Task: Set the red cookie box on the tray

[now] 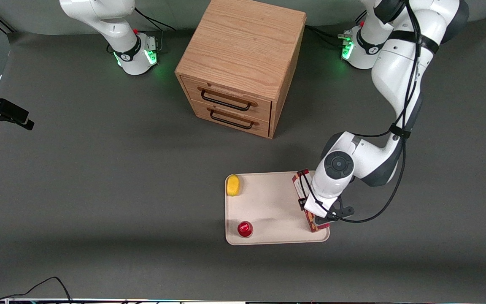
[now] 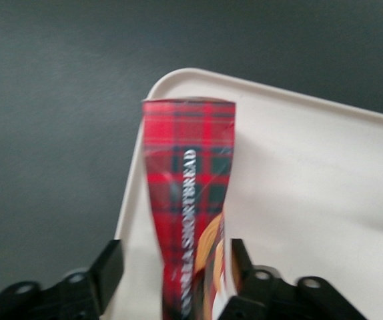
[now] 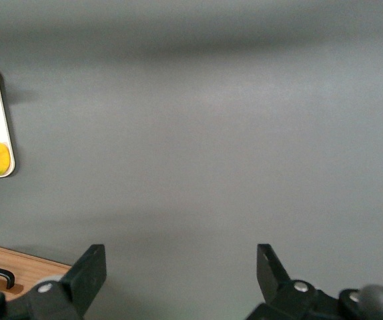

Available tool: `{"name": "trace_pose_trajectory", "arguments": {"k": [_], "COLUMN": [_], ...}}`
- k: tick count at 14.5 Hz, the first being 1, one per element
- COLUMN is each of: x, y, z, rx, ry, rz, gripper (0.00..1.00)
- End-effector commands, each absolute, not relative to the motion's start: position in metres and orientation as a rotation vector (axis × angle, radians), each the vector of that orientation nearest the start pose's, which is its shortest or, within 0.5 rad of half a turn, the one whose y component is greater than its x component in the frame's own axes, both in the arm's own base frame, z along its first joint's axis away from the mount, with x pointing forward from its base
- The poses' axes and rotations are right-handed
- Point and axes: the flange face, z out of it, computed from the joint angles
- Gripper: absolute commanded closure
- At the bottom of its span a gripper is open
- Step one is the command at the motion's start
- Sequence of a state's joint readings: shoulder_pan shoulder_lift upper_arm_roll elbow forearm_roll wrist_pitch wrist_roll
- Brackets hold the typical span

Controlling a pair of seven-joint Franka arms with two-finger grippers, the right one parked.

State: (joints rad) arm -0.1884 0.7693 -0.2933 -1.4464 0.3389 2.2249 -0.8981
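Nearest the front camera, a red cap [image 1: 245,228] sits on the tray [image 1: 268,198], where the gripper [image 1: 312,209] has its fingers spread around, seemingly not clamping, the cookie box [image 2: 190,200] lying along the tray's working-arm edge, likely just released.

A wooden drawer cabinet [image 1: 240,63] stands on my dark grey bench [image 1: 99,169], its two drawers shut, each with a black bar handle — the upper one [image 1: 226,100] just above the lower one [image 1: 230,120]. Nearer the front camera than the cabinet sits a small yellow lemon-like thing [image 1: 233,185]. Nearer still, almost straight in line with it, is a little round red cap-like object [image 1: 245,228]. A black cable [image 1: 44,285] curls along the bench edge closest to the camera — toward the parked arm's end.
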Motion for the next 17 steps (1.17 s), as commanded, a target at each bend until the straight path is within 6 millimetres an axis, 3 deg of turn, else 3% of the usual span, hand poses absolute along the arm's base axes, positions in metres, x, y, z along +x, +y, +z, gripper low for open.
{"name": "trace_pose_trajectory", "arguments": {"k": [1,3,4,7,13,15,17], "x": [0.664,0.653,0.646,0.613,0.539,0.527,0.521], "y": [-0.304,-0.299,-0.291,-0.236,-0.079,-0.030,-0.001], "z": [0.321,0.367,0.401,0.465,0.524,0.544,0.558], "rx": [-3.028,-3.015,-3.039,-3.064,-3.127,-3.134,-3.122], "ry": [-0.510,-0.479,-0.416,-0.206,0.007,0.080,0.125], "rz": [0.048,0.160,0.165,0.235,0.182,0.149,0.105], "gripper": [0.00,0.00,0.00,0.00,0.00,0.00,0.00]}}
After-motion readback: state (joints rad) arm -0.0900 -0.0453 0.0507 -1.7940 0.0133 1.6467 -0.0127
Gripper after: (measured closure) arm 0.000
